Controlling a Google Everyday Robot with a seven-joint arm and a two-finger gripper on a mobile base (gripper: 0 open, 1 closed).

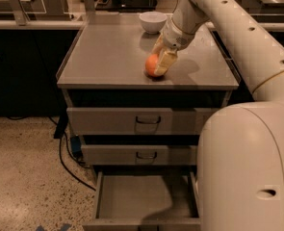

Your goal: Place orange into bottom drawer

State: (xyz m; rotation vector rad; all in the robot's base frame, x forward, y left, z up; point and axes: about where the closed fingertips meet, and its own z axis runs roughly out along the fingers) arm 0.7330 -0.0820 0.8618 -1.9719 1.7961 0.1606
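Grey metal table (108, 57) over three drawers, speckled floor (26, 177) below, dark counters behind. White bowl (152, 21) sits at the table's far edge. Orange (151, 65) rests on the tabletop near the front edge, well apart from the bowl. My arm (218, 13) reaches in from the right and angles down. Pincer (161, 64) is low at the orange, touching its right side. The pincer is closing on the fruit. Top drawer (108, 121) and middle drawer (108, 154) are shut, each with a dark loop handle. Bottom drawer (132, 196) is pulled out toward the camera, directly below the orange's spot. My white body (247, 167) blocks the drawers' right ends. Black cable (67, 162) trails across the floor left of the cabinet.
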